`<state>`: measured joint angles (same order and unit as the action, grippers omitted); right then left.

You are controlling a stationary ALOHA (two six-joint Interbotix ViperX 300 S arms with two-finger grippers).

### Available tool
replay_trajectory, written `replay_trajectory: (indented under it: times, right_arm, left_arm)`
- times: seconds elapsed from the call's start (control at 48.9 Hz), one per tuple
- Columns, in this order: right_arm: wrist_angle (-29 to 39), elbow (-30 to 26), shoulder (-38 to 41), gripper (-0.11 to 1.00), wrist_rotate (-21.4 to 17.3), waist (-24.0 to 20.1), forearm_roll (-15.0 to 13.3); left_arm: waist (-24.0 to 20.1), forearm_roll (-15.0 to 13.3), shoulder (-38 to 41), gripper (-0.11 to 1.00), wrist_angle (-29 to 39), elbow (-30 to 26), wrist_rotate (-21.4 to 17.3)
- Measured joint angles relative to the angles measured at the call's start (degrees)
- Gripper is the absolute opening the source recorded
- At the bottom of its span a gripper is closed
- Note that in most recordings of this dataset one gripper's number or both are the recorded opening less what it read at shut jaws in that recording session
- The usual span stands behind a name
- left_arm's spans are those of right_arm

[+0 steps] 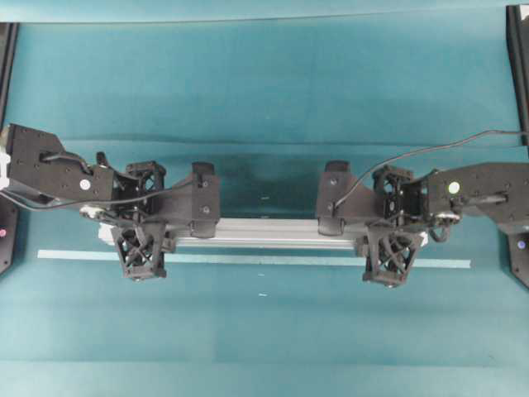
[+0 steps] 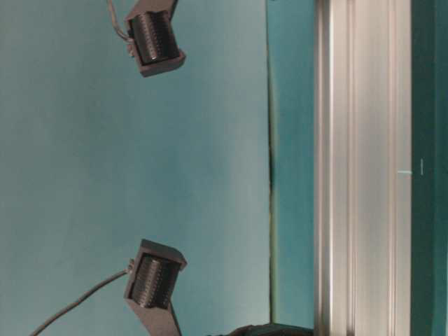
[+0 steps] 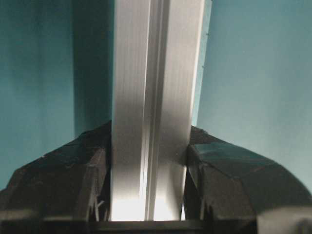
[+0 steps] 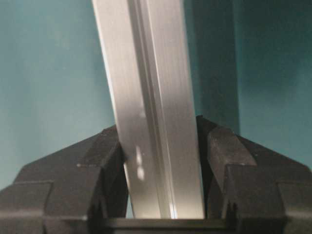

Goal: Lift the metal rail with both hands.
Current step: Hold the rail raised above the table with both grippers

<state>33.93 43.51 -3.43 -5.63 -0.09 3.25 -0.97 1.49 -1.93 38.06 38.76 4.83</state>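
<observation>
Rail-in-jaw is what fills both wrist views: the metal rail (image 3: 156, 112) runs straight up the left wrist view between the left gripper (image 3: 148, 187) fingers (image 3: 63, 180), both pads tight against its sides. Same story on the right gripper (image 4: 163, 175), except the rail sits slightly skewed there, leaning toward the upper left of that view.

From overhead, the rail lies left-to-right across the middle of the teal table (image 1: 264, 83), with the left gripper clamped near its left end and the right gripper near its right end. A thin pale tape strip (image 1: 273, 260) runs parallel just on the near side of it. The dark band beside the rail in the table-level view reads like a shadow gap, so my read is the bar is already off the surface, though I can't confirm clearance from these views.

Step in hand: the lift itself, grasp done on both ends.

Next move: you want both arms rising at matched rate, bar level. Watch the right-side skew; uneven lift could twist the rail in that grip or let one end slip.
</observation>
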Motion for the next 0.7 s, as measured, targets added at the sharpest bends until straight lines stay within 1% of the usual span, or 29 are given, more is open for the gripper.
replay_trajectory:
  times: [0.245, 0.47, 0.695]
  right_arm:
    - [-2.29, 0.35, 1.76, 0.41, -0.09, -0.88, 0.00]
    - [-3.60, 0.88, 2.99, 0.41, -0.09, -0.97, 0.09]
    - [-4.13, 1.32, 3.34, 0.41, -0.09, -0.97, 0.09]
  left_arm:
    - [0.18, 0.00, 0.09, 0.30, -1.76, 1.41, 0.00]
    - [0.26, 0.00, 0.44, 0.30, -3.78, 1.58, 0.09]
    - [0.53, 0.09, 1.05, 0.30, -5.45, 1.49, 1.93]
